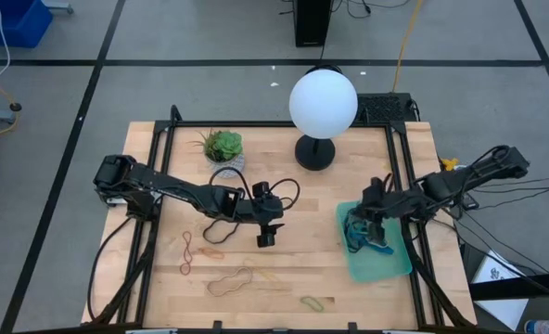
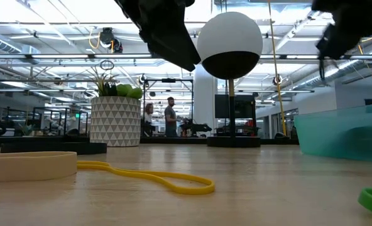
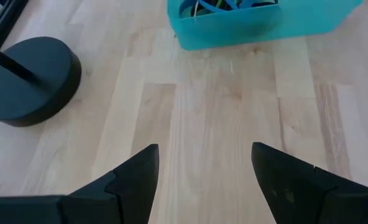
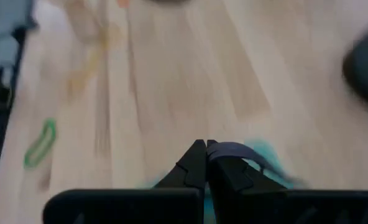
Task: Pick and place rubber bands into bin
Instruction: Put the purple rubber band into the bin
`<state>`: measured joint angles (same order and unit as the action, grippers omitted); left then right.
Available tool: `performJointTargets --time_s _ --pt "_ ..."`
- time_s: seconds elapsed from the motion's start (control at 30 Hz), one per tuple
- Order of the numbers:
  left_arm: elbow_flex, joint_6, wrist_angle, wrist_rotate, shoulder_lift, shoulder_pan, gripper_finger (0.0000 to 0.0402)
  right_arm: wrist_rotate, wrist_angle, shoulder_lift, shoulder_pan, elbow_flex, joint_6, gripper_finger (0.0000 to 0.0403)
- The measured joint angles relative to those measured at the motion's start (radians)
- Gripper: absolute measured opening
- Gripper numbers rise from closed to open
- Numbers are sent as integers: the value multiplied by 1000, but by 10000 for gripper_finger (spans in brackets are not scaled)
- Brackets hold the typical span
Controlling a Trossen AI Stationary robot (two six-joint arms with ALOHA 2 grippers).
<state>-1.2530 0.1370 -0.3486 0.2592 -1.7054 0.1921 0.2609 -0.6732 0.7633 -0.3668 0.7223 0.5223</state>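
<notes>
Teal bin (image 1: 392, 263) and rubber bands (image 1: 230, 281) show no readable writing.

You see the bin (image 1: 390, 263) at the table's (image 1: 321, 288) right, rubber bands (image 1: 230, 280) lying loose at left, the lamp (image 1: 317, 148) behind.

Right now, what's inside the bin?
The bin holds a tangle of rubber bands, mostly blue with some dark and green ones. The right gripper, shut on a blue-grey band, hangs over it and covers part of the pile.

No readable text, labels or signs.
</notes>
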Motion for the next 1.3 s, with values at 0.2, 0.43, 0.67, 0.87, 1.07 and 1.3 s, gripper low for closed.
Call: performJointTargets --time_s 0.2,0.43,0.67,0.87,1.07,1.3 --pt "0 -1 0 0 0 0 263 -31 -218 28 -2 0 180 0" --pt "0 11 -36 0 0 0 267 -78 -196 125 -2 -35 221 0" --pt "0 54 -97 0 0 0 267 -135 -28 179 -2 -195 246 0" --pt "0 56 -100 0 0 0 267 -135 30 180 -2 -257 255 1" --pt "0 56 -129 -31 0 -2 267 -141 32 180 -2 -262 256 16" --pt "0 67 -156 -31 0 -2 267 -187 34 180 -1 -262 330 42"
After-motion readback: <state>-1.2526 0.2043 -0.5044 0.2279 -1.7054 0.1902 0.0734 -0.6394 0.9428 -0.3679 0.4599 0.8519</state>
